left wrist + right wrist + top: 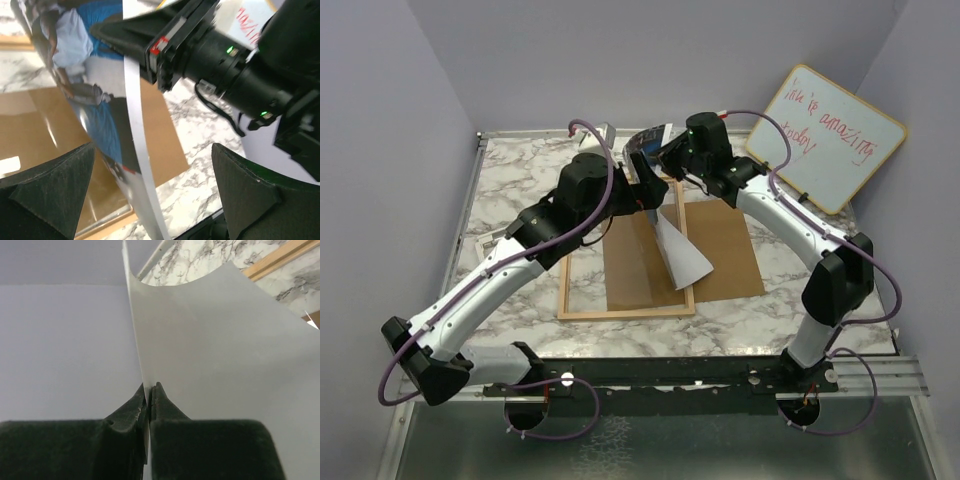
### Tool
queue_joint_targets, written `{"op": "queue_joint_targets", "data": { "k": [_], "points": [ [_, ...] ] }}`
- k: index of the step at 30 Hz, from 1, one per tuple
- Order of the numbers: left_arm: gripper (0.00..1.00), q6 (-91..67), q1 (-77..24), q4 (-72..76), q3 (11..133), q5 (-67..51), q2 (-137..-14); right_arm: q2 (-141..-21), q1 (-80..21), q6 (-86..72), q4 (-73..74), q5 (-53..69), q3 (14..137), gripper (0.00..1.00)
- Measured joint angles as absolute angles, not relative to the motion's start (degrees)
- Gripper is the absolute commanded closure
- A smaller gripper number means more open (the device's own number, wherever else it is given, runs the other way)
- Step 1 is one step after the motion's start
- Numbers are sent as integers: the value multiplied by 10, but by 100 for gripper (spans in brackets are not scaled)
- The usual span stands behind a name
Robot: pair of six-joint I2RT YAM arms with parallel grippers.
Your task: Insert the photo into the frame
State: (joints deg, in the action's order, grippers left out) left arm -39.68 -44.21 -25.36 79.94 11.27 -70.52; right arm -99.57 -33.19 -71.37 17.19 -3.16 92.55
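White-backed photo (pixel 682 250) in right gripper (pixel 149 391)

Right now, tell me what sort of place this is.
Probably a lab robot test cell: plain lavender walls box in a marble-patterned table, the left arm and right arm stand on a metal rail at its near edge, and a whiteboard with red handwriting leans behind.

Table (pixel 520 170): grey-veined marble top. Flat on it: light-wood frame (pixel 620 314), centre; brown board (pixel 725 250), showing inside the frame and past its right rail. Whiteboard (pixel 835 135) propped at far right.
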Motion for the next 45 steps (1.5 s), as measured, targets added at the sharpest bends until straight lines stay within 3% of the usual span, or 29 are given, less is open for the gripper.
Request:
{"op": "queue_joint_targets", "data": {
  "k": [22, 29, 32, 34, 36, 42, 45],
  "points": [
    [5, -442, -391, -347, 784, 67, -839, -1061, -349, -700, 199, -37, 953, 82],
    [45, -442, -375, -359, 770, 74, -854, -1076, -349, -700, 197, -20, 965, 84],
    [51, -437, -354, -357, 744, 74, -854, -1078, -349, -700, 197, -16, 965, 84],
    [51, -427, -338, -351, 714, 74, -849, -1078, -349, -700, 197, -15, 965, 84],
    [44, -420, -324, -348, 689, 73, -842, -1078, -349, -700, 197, -13, 965, 80],
    [21, -390, -263, -340, 635, 74, -828, -1078, -346, -652, 201, -16, 963, 48],
    [18, -375, -227, -339, 622, 73, -828, -1073, -336, -600, 206, -22, 944, 43]
  ]
}}
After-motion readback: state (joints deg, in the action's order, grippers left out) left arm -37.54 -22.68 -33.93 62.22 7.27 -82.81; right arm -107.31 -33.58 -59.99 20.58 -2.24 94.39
